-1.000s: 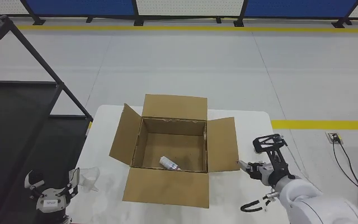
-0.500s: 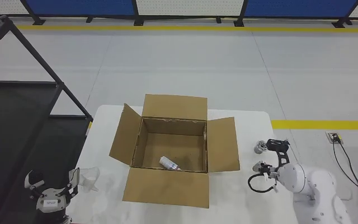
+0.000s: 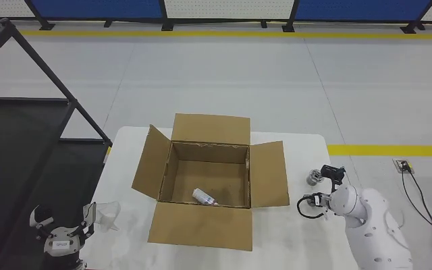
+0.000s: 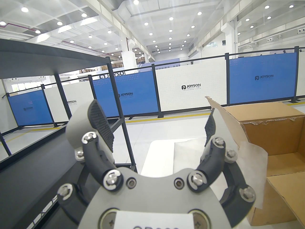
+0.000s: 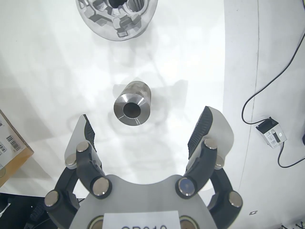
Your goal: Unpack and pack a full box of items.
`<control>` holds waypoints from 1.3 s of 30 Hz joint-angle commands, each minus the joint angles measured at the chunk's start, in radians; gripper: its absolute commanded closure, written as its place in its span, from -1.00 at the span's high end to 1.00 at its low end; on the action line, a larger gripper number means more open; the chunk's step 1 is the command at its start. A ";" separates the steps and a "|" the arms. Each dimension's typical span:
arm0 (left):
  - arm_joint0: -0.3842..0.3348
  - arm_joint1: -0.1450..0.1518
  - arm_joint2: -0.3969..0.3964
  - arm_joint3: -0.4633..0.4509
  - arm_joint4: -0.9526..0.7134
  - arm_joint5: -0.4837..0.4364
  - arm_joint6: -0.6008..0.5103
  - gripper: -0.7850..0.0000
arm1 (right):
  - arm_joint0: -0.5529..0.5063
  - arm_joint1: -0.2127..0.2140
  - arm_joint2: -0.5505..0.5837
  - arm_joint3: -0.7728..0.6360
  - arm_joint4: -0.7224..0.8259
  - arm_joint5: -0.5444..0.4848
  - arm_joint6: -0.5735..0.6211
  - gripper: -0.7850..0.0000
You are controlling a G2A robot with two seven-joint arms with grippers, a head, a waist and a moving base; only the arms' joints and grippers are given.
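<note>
Seemingly heavy, rigid, slick: steel sleeve [image 5: 132, 106] on table [image 5: 47, 60], right of box [image 3: 210, 128], just beneath right gripper [image 5: 145, 111], spread wide and empty. Advise gripping across round flank, squarely, firmly.

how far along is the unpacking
Looks mostly unpacked: a cast metal hub and a steel bushing sit on the table right of the cardboard box. In hand: nothing; the right gripper hangs open over the bushing, the left gripper is open too. Left: one small cylinder lies in the box, then repacking everything.
</note>
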 commanded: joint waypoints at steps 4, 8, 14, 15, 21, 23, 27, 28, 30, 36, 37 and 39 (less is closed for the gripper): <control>0.000 0.000 0.000 0.000 0.000 0.000 0.000 1.00 | 0.018 -0.001 -0.004 0.051 0.028 -0.014 -0.036 -0.07; 0.000 0.000 0.000 0.000 0.000 0.000 0.000 1.00 | 0.034 -0.002 -0.010 0.083 0.041 -0.024 -0.051 -0.22; 0.000 0.000 0.000 0.000 0.000 0.000 0.000 1.00 | 0.028 -0.002 -0.007 0.078 0.099 -0.073 -0.090 -1.00; 0.000 0.000 0.000 0.000 0.000 0.000 0.000 1.00 | 0.025 -0.001 -0.002 0.072 0.110 -0.083 -0.097 -1.00; 0.000 0.000 0.000 0.000 0.000 0.000 0.000 1.00 | -0.024 0.008 0.040 -0.055 0.146 -0.090 -0.122 -1.00; 0.000 0.000 0.000 0.000 0.000 0.000 0.000 1.00 | -0.051 0.010 0.054 -0.144 0.142 -0.059 -0.113 -1.00; 0.000 0.000 0.000 0.000 0.000 0.000 0.000 1.00 | -0.116 0.015 0.077 -0.389 0.098 0.048 -0.077 -1.00; 0.000 0.000 0.000 0.000 0.000 0.000 0.000 1.00 | -0.133 0.016 0.077 -0.459 0.088 0.063 -0.063 -1.00; 0.000 0.000 0.000 0.000 0.000 0.000 0.000 1.00 | -0.160 0.017 0.080 -0.586 0.061 0.102 -0.042 -1.00; 0.000 0.000 0.000 0.000 0.000 0.000 0.000 1.00 | -0.132 0.013 -0.040 -0.829 -0.045 0.144 0.020 -1.00; 0.000 0.000 0.000 0.000 0.000 0.000 0.000 1.00 | -0.107 0.011 -0.076 -0.841 -0.069 0.142 0.035 -1.00; 0.000 0.000 0.000 0.000 0.000 0.000 0.000 1.00 | -0.041 0.005 -0.164 -0.842 -0.104 0.129 0.066 -1.00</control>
